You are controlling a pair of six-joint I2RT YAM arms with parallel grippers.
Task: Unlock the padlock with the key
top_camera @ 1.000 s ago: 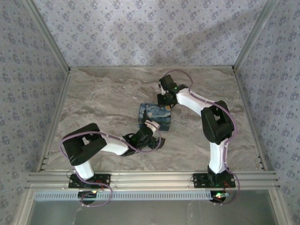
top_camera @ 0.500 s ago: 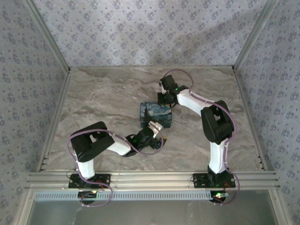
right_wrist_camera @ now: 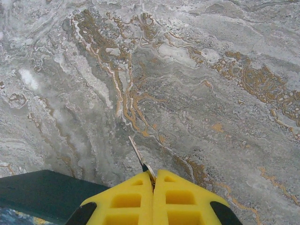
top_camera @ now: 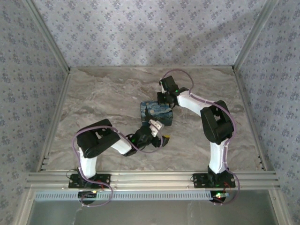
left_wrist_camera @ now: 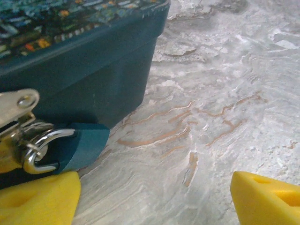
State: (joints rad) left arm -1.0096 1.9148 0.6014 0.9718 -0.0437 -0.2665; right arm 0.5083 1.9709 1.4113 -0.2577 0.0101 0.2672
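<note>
Padlocked box on marbled table (left_wrist_camera: 211, 93), papered walls (top_camera: 140, 33); left pincer (left_wrist_camera: 154, 197) agape, empty; right pincer (right_wrist_camera: 152, 177) tight on key (right_wrist_camera: 137, 153).

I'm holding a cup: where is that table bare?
Bare table: the far left, between the box and the left wall; also the near strip between the arms' bases. Crowded around the box: left gripper by its padlock, right gripper with the key behind it.
</note>
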